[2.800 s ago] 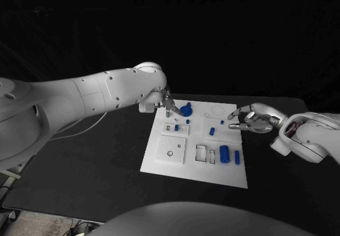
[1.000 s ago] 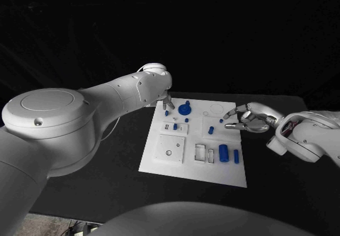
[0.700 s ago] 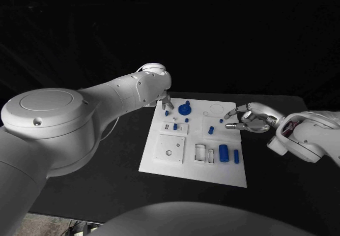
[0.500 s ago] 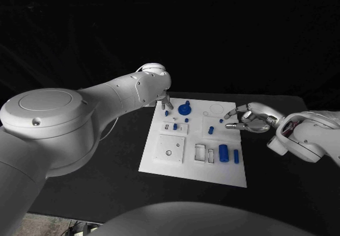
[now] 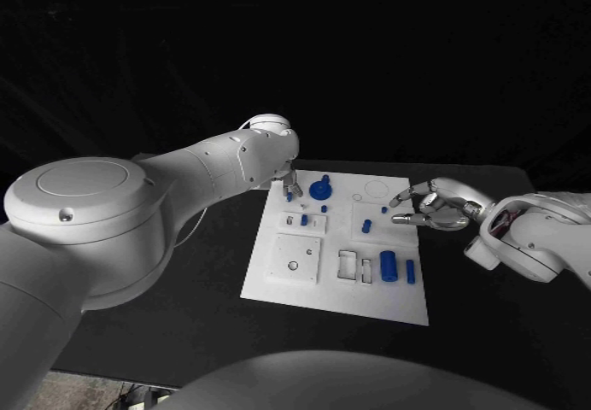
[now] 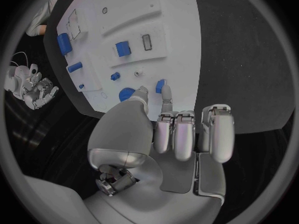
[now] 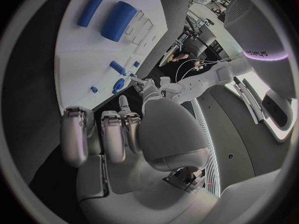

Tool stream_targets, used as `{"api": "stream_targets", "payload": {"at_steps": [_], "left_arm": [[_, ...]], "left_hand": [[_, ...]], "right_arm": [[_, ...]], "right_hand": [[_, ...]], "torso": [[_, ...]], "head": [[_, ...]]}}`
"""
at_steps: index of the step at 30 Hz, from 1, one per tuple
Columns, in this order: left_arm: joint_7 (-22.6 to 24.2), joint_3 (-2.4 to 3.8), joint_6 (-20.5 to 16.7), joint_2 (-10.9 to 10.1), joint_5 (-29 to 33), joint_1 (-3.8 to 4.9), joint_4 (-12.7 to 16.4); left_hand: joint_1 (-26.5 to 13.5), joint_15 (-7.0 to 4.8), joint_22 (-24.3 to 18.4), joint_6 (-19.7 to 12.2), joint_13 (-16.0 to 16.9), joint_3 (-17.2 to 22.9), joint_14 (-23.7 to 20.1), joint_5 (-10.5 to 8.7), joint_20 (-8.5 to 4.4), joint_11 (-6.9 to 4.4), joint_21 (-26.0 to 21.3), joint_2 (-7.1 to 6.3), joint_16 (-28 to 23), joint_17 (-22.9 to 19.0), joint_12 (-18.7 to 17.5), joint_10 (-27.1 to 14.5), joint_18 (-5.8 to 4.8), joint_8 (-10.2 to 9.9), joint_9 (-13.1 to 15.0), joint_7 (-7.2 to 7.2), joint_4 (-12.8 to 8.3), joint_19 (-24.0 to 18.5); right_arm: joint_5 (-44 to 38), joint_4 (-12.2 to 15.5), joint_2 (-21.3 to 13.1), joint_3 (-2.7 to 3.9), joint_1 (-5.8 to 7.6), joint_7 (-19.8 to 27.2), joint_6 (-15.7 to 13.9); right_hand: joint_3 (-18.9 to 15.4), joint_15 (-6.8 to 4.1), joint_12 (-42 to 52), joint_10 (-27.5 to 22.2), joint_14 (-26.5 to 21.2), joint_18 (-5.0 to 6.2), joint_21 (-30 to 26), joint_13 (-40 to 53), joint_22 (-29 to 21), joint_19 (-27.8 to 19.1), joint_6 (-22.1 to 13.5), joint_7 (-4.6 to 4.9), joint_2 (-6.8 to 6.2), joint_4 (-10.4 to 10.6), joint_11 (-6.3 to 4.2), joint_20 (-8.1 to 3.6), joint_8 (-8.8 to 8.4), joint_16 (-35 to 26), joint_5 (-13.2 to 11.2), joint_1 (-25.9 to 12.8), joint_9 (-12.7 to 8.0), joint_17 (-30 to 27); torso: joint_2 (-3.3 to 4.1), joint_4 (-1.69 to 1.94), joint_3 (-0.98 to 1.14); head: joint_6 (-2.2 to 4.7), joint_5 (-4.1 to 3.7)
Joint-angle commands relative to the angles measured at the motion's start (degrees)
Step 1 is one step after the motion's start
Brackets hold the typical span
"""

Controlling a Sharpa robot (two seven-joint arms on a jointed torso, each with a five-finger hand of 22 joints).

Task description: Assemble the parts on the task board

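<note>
The white task board (image 5: 295, 282) lies mid-table. My left hand (image 5: 290, 183) hovers at its far left corner, thumb and forefinger (image 6: 167, 95) stretched out on either side of a small blue peg (image 6: 160, 86) standing at the board's edge (image 5: 289, 196); the other fingers are curled in. The forefinger tip is right beside the peg and the thumb stands apart from it. A blue gear (image 5: 323, 189) sits just right of the peg. My right hand (image 5: 430, 208) hangs over the board's right edge, fingers apart, holding nothing.
A thick blue cylinder (image 5: 389, 266) and a slim blue bar (image 5: 410, 272) lie near the board's front right. Small blue pieces (image 5: 367, 226) dot the middle. White inset plates (image 5: 300, 258) fill the front left. Black table surrounds the board.
Since the earliest frame the small peg has appeared at the far left corner under my left hand. Over the last second that hand shifted only slightly. The right hand stayed put.
</note>
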Motion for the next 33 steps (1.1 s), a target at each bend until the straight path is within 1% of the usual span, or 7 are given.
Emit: {"api": "stream_targets", "payload": {"at_steps": [1,10,13,19,25,30,33], "left_arm": [[1.0,0.02,1.6,0.2,-1.5,-0.19,-0.1],[1.5,0.02,0.5,0.1,-3.3,-0.49,-0.4],[1.7,0.02,0.3,0.0,-3.4,-0.52,-0.4],[2.4,0.02,-0.1,-0.1,-3.4,-0.55,0.1],[2.8,0.02,-0.3,-0.1,-2.8,-0.56,0.3],[2.9,0.02,-0.4,-0.1,-2.0,-0.56,0.3],[2.9,0.02,-0.5,-0.1,-1.3,-0.57,0.3]], "left_hand": [[0.4,-0.02,12.5,-0.4,15.0,-0.3,5.9,-0.33,-0.35,-0.03,-0.4,-0.32,0.1,15.1,0.2,6.0,-0.21,-0.2,0.1,0.07,-0.1,2.9],[1.2,0.11,12.3,-0.8,15.0,0.0,5.9,-0.18,-0.23,0.07,-0.6,0.18,0.1,15.1,0.2,6.0,-0.15,-0.6,0.6,0.13,-0.3,2.7],[1.9,0.15,12.3,-0.9,15.0,0.3,5.9,0.09,-0.18,0.08,-0.7,0.38,0.1,15.1,0.2,6.0,-0.13,-0.7,0.9,0.12,-0.5,2.7],[3.3,0.14,12.3,-0.9,15.0,1.2,5.9,0.05,-0.14,0.03,-0.8,0.86,0.1,15.1,0.2,6.0,-0.08,-1.0,1.6,0.0,-1.0,2.5],[3.5,0.12,12.2,-0.8,15.0,1.5,5.9,0.38,-0.14,0.01,-0.9,1.09,0.1,15.1,0.2,6.0,-0.07,-1.0,1.8,-0.03,-1.0,2.5],[3.7,0.1,12.2,-0.7,15.0,2.1,5.9,1.31,-0.15,-0.04,-0.9,1.48,0.1,15.1,0.2,6.0,-0.06,-1.1,2.1,-0.11,-0.8,2.4],[4.0,0.05,12.3,-0.5,15.0,2.6,5.9,2.46,-0.2,-0.13,-1.0,1.61,0.1,15.1,0.2,6.0,-0.05,-1.2,2.4,-0.21,-0.6,2.4]], "right_arm": [[-0.1,0.2,-0.1,0.0,0.0,0.1,0.5],[-0.1,0.2,-0.2,0.0,0.0,0.1,0.6],[-0.1,0.2,-0.2,0.0,0.0,0.1,0.6],[-0.1,0.1,-0.1,0.0,0.0,0.2,0.7],[-0.1,0.1,-0.1,-0.01,0.0,0.1,0.7],[-0.1,0.1,-0.1,-0.01,0.0,0.0,0.8],[-0.1,0.1,-0.1,-0.01,-0.01,0.0,0.9]], "right_hand": [[-0.3,0.49,-0.1,6.0,6.0,0.7,-0.1,15.0,11.9,-0.3,0.4,0.07,0.48,0.0,0.4,0.06,-0.23,0.2,0.3,0.0,0.0,15.1],[-0.3,0.49,-0.1,6.0,6.0,0.7,-0.1,15.0,11.9,-0.3,0.4,0.07,0.48,0.0,0.4,0.06,-0.23,0.2,0.3,0.0,0.0,15.1],[-0.3,0.49,-0.1,6.0,6.0,0.7,-0.1,15.0,11.9,-0.3,0.4,0.07,0.48,0.0,0.4,0.06,-0.23,0.2,0.3,0.0,0.0,15.1],[-0.3,0.49,-0.1,6.0,6.0,0.71,-0.2,15.0,11.9,-0.4,0.4,0.07,0.49,0.0,0.4,0.06,-0.24,0.2,0.3,0.0,-0.1,15.1],[-0.3,0.49,-0.1,6.0,6.0,0.71,-0.2,15.0,11.9,-0.4,0.4,0.07,0.49,0.0,0.4,0.06,-0.24,0.2,0.3,0.0,-0.1,15.1],[-0.3,0.48,-0.1,6.0,6.0,0.73,-0.2,15.0,11.8,-0.4,0.5,0.07,0.52,0.0,0.4,0.06,-0.24,0.2,0.3,0.0,-0.1,15.1],[-0.3,0.48,-0.1,6.0,6.0,0.72,-0.2,15.0,11.8,-0.4,0.5,0.07,0.52,0.0,0.4,0.06,-0.24,0.2,0.3,0.0,-0.1,15.1]], "torso": [[0.0,0.02,0.03],[-0.03,0.05,0.02],[-0.05,0.07,0.02],[-0.02,0.04,0.02],[-0.02,0.01,0.03],[-0.02,0.01,0.02],[-0.03,0.03,0.03]], "head": [[0.0,-0.11],[0.0,-0.09],[0.0,-0.05],[0.0,0.09],[0.0,0.11],[0.0,0.11],[0.0,0.02]]}}
